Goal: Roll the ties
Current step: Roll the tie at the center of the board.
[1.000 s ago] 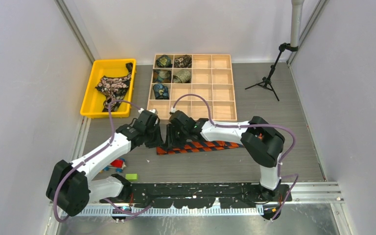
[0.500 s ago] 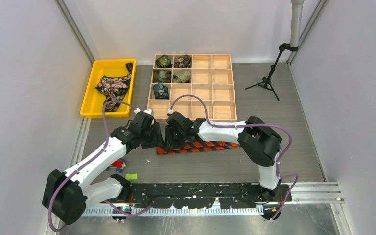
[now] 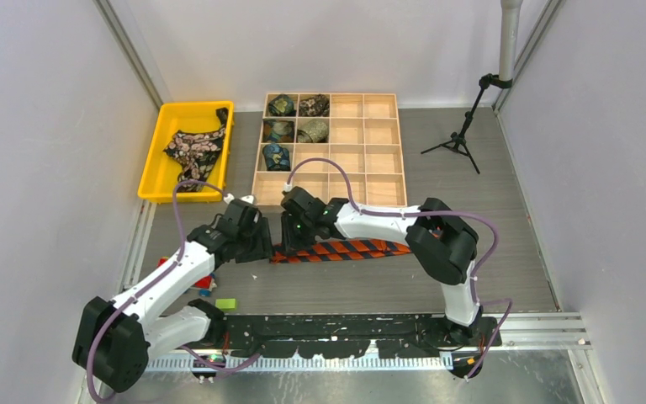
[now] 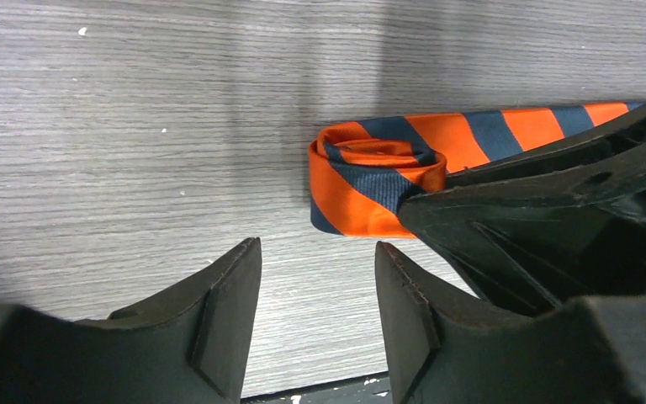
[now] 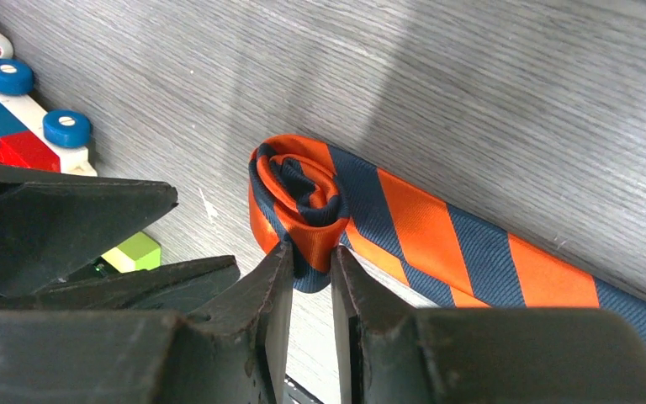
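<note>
An orange-and-navy striped tie (image 3: 353,249) lies flat on the table, its left end wound into a small roll (image 5: 299,194) (image 4: 370,181). My right gripper (image 5: 309,252) is shut on the near edge of that roll, pinching the fabric between both fingers. In the top view this gripper (image 3: 290,240) stands over the tie's left end. My left gripper (image 4: 315,248) is open and holds nothing; it hangs just left of the roll, apart from it (image 3: 261,246). A black tie with pink flowers (image 3: 193,147) lies in the yellow bin (image 3: 153,160).
A wooden grid tray (image 3: 370,160) behind the arms holds several rolled ties (image 3: 279,130) in its left cells. Toy blocks (image 5: 17,109) and a green block (image 5: 130,251) lie near the left arm. A small tripod (image 3: 463,139) stands at the back right.
My left gripper has opened, let go of the roll and backed off to the left. My right gripper has closed further on the roll and shifted slightly left.
</note>
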### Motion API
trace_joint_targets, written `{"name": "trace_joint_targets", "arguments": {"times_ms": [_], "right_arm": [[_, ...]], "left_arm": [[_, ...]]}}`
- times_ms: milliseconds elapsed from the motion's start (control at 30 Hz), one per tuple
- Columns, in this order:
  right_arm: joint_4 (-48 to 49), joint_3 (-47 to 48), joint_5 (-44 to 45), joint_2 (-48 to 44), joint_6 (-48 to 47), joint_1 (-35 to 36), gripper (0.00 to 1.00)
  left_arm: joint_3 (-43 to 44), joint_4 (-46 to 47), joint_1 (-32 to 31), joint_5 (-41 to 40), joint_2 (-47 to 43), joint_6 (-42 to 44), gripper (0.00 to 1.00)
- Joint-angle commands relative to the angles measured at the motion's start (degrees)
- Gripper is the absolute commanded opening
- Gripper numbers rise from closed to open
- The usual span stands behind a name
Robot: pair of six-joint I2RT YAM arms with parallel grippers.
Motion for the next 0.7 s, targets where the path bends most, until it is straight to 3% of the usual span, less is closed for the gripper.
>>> {"name": "trace_joint_targets", "arguments": {"times_ms": [0,667], "right_arm": [[-1.6,2.5,0.6,1.0,-2.4,-0.6,0.28],[-0.9,1.7,-3.7,5.0,-4.2,-3.1,0.29]], "left_arm": [[-1.5,3.1,1.6,0.4,-1.4,1.1,0.55],[-7.2,14.9,10.6,16.2,0.1,1.6,0.59]]}}
